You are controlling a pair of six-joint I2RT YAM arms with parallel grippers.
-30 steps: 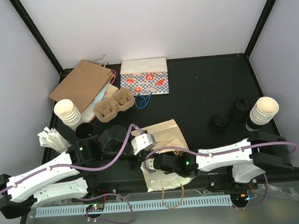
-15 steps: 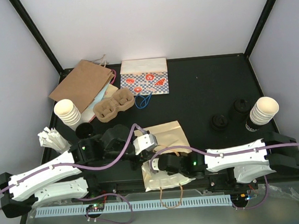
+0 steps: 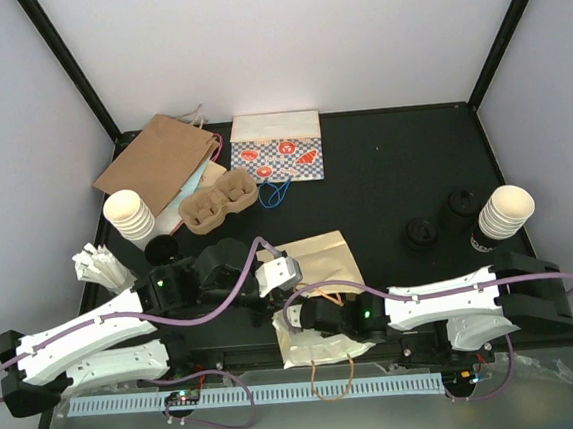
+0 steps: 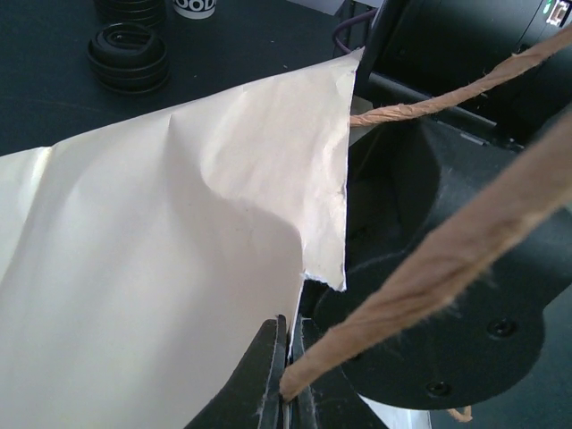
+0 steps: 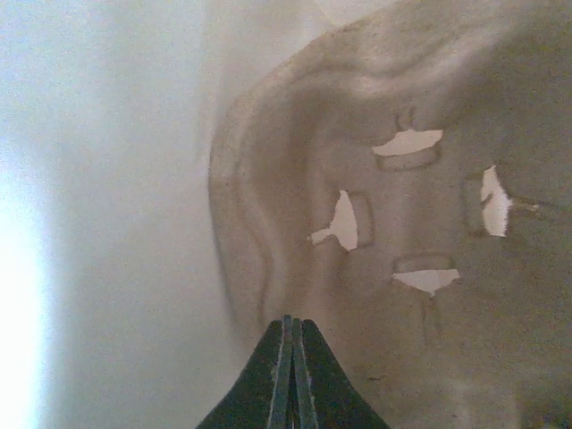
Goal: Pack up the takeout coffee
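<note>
— The takeout coffee: where is it sitting right now?

— Starting from the arms: compared with a second ago, the right arm is drawing back a little to the right and its elbow is swinging out toward the right edge of the table. Over the last half second the left gripper is still but the right one is moving. The right gripper is sitting inside the paper bag. Its fingers are pressing flat together with nothing between them, and they are pointing at a pulp cup carrier inside the bag, with slits in its cup well.

— And the left gripper?

— It is closed tight too, pinching the bag's ragged edge. A sliver of paper is showing between its fingers, and one twine handle is crossing just over them. The bag is lying between the two arms, with a handle loop hanging toward the near edge.

— So the coffee?

— It is standing well left of the bag, untouched, just beyond the left arm and beside the left cup stack. From overhead only its black lid is showing.

— What is lying on the right?

— Two piles of black lids and the right cup stack, well apart from both grippers.
</note>
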